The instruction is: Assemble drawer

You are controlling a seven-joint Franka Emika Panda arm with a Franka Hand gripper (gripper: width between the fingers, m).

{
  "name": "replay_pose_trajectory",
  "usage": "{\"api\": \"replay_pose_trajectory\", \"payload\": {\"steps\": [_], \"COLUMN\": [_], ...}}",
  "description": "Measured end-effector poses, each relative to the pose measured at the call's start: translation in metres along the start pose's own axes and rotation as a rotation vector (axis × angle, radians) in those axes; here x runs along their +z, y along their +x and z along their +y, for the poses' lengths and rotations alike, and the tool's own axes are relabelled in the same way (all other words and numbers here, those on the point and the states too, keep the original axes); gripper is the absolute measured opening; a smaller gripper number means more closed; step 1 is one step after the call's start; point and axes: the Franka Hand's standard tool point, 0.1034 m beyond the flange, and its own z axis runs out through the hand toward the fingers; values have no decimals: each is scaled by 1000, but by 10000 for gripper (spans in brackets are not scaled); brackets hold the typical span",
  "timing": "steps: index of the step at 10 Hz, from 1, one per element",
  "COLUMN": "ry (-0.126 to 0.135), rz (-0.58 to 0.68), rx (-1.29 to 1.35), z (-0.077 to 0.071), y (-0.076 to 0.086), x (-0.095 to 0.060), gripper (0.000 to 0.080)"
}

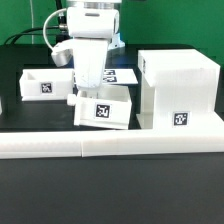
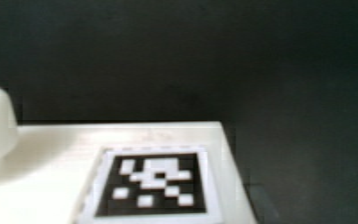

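Above the nearer tray [image 1: 103,112], the fingers [image 1: 84,82] hang, their spread impossible to tell.

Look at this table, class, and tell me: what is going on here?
A robot arm is putting a drawer unit together. Its pincer hangs low at the left part of the middle tray, which lies askew on the black table; whether it grips the tray cannot be told. A second tray sits at the exterior view's left. The big housing stands at the right, with neither tray in it yet. A long white rail runs along the front.
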Motion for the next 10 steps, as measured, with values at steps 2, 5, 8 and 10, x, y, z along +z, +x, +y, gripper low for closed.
{"api": "replay_pose_trajectory", "payload": {"steps": [2,5,8,10], "ry": [2,3,30,36], "rz": [32,65,83,94], "rx": [-9,17,38,58], "z": [-1,-3,4,10], "y": [-23,-35,-17,-4], "x": [1,2,8,12], "gripper": [42,42,42,42]}}
